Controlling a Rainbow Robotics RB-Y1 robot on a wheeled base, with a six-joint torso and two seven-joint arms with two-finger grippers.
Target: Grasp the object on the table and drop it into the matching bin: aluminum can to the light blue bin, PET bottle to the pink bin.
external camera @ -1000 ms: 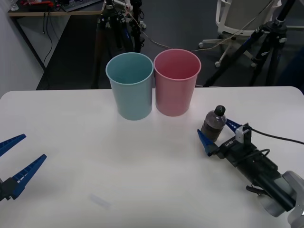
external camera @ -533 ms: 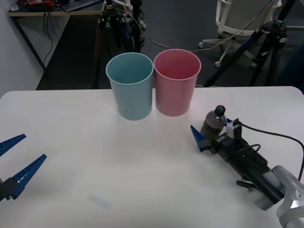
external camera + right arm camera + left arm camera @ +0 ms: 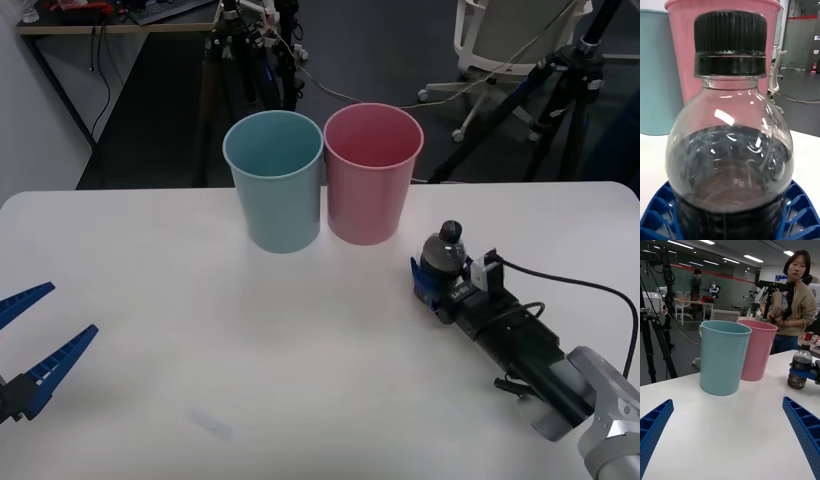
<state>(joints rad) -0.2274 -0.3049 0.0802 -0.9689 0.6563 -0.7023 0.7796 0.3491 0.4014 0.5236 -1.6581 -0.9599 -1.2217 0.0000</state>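
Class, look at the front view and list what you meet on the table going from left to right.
Left gripper → light blue bin → pink bin → bottle, held in the right gripper.

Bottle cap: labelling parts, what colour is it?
Black, ribbed; the PET bottle cap shows best in the right wrist view.

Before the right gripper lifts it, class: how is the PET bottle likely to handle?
The PET bottle, smooth and rounded, may slip between the right gripper's ribbed fingers. Dark liquid fills most of it, so probably weighty for its size. Thin clear walls likely flex when squeezed.
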